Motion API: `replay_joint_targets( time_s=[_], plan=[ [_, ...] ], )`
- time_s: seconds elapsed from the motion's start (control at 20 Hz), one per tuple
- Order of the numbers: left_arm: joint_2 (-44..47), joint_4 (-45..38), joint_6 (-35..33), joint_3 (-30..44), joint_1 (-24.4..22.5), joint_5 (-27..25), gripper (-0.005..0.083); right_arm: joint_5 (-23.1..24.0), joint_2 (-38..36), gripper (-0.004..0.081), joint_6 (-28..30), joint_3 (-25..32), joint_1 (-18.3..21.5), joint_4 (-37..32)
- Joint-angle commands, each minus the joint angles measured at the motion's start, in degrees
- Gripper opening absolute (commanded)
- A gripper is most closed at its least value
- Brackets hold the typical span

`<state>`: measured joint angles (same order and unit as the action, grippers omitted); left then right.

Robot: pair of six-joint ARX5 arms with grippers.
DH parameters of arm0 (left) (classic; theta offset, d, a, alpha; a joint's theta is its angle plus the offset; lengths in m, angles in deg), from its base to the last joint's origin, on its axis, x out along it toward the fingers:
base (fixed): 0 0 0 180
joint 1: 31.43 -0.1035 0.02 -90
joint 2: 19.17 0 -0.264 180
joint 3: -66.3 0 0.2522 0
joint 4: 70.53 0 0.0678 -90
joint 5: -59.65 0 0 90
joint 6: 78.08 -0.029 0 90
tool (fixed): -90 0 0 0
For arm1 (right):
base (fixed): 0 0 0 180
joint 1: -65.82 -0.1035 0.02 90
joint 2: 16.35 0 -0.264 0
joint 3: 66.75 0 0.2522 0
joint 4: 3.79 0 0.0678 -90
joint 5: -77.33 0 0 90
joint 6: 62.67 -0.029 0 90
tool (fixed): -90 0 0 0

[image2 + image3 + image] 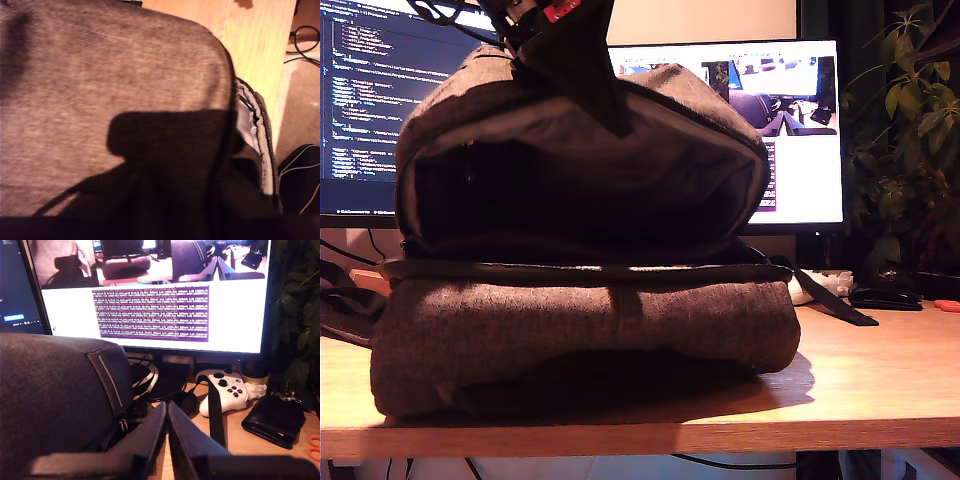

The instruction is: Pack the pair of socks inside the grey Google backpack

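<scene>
backpack [580, 330] fills the desk [880, 370], mouth gaping at 12 o'clock. second gripper [167, 412] pinched narrow; first gripper's state: cannot tell.

backpack [580, 320]: coarse grey-brown woven cloth, matt, tweed-like
lining [580, 200]: dark, smooth fabric, matt
strap [216, 410]: black webbing, flat weave
surface [880, 370]: pale wood, smooth, faint sheen
controller [227, 390]: white hard plastic, glossy
wallet [274, 420]: black, leather-like, matt
monitor [165, 295]: glossy lit screen
</scene>
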<state>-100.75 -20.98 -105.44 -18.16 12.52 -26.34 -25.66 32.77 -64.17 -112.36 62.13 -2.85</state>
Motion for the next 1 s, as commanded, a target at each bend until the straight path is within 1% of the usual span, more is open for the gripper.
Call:
replay_joint_targets(
  time_s=[0.0,0.2,0.55,0.6,0.65,0.7,0.75,0.85,0.95],
  plan=[
    [-0.8,0.3,0.4,0.0,0.0,-0.2,0.0730,-0.2,0.2,-0.0011,-0.2,0.2,0.0,-0.2],
    [-0.8,4.8,0.4,-2.3,1.3,-0.2,0.0730,-0.2,0.2,-0.0011,-0.1,0.2,0.0,-0.2],
    [-0.8,12.4,0.4,-7.8,5.0,0.0,0.0726,-0.2,0.2,-0.0011,0.0,0.2,0.0,-0.2],
    [-0.8,13.2,0.4,-8.6,5.5,0.0,0.0709,-0.2,0.2,-0.0011,0.0,0.2,0.0,-0.2],
    [-0.8,14.0,0.4,-9.4,5.9,0.0,0.0645,-0.2,0.2,-0.0011,0.0,0.2,0.0,-0.1],
    [-0.8,14.5,0.4,-10.2,6.3,0.0,0.0536,-0.2,0.2,-0.0011,0.0,0.2,0.0,0.1],
    [-0.8,15.0,0.3,-11.0,6.5,0.0,0.0379,-0.1,0.2,-0.0011,0.1,0.2,0.0,0.7],
    [-0.8,14.8,0.1,-12.7,6.5,0.0,-0.0001,1.1,0.4,-0.0011,0.0,0.2,0.0,2.2],
    [-0.8,13.7,0.1,-13.4,6.1,-0.3,-0.0021,1.1,0.5,-0.0011,0.0,0.2,0.0,5.9]
  ],
)
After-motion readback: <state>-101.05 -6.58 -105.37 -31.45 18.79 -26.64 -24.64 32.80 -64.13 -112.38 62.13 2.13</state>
